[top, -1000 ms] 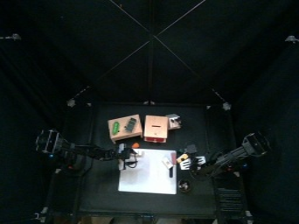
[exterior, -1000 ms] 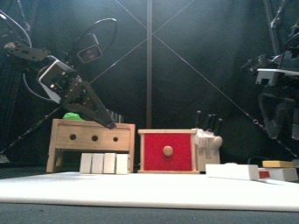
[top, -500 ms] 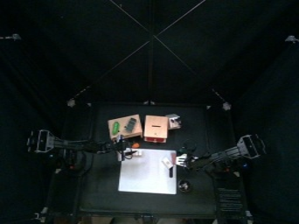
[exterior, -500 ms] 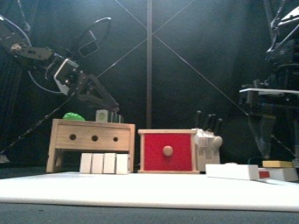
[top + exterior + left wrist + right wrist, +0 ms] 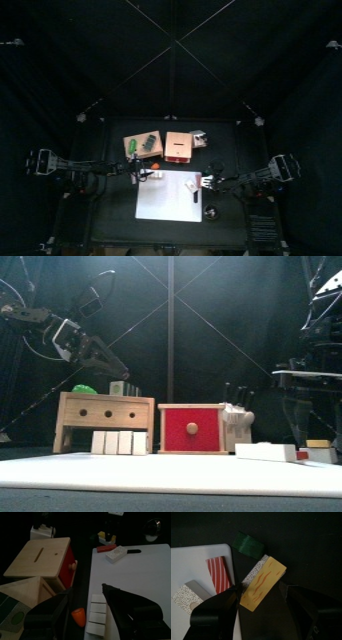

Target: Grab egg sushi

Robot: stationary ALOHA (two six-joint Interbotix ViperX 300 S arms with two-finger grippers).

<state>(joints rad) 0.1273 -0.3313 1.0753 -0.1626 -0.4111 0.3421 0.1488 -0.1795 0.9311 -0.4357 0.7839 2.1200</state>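
Board: one white cutting board [image 5: 147,472] lies nearest to us, flat on the black table.
Sushi pieces: at the board's right edge we count three: a red-striped piece [image 5: 218,573] and a speckled white piece [image 5: 187,596] on the board, and the egg sushi [image 5: 263,583].
Egg sushi: it lies on the dark table just off the board's edge, beside the red-striped piece, its near end between the right fingers.
Green scrap: one green scrap [image 5: 250,544], just past the egg sushi.
Right gripper [image 5: 259,594]: fingers spread wide, holding nothing.
White blocks [image 5: 118,442]: four in a row.
Boxes: two, a wooden box [image 5: 104,416] and a red-fronted box [image 5: 194,428].
Left gripper [image 5: 83,592]: fingers apart and empty.
Change: a second ago the left gripper reached down to the wooden box's top; now we see it raised clear of it and the right gripper lowered to the egg sushi.
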